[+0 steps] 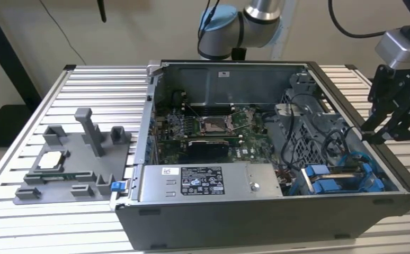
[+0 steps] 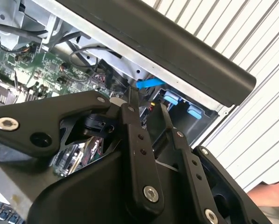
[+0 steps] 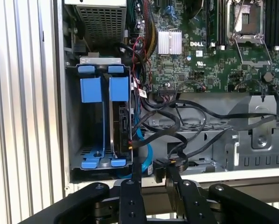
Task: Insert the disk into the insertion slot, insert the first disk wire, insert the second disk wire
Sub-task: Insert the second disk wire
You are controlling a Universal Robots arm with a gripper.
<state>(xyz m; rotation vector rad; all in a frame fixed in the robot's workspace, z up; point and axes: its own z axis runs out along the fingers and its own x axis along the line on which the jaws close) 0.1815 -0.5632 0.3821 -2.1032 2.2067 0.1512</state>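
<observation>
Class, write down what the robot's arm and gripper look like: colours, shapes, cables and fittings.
The arm is a silver-grey tube with a light-blue joint cap; black cables trail beside it. The gripper is matte black: flat linked bars with silver screw heads, topped by a grey boxy mount.

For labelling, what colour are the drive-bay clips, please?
Bright blue plastic clips, best in first wrist view.

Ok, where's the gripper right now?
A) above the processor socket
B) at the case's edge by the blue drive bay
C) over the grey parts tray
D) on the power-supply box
B: in the exterior view the gripper hangs at the case rim on that view's right, nearest the blue-sided insertion slot.
</observation>
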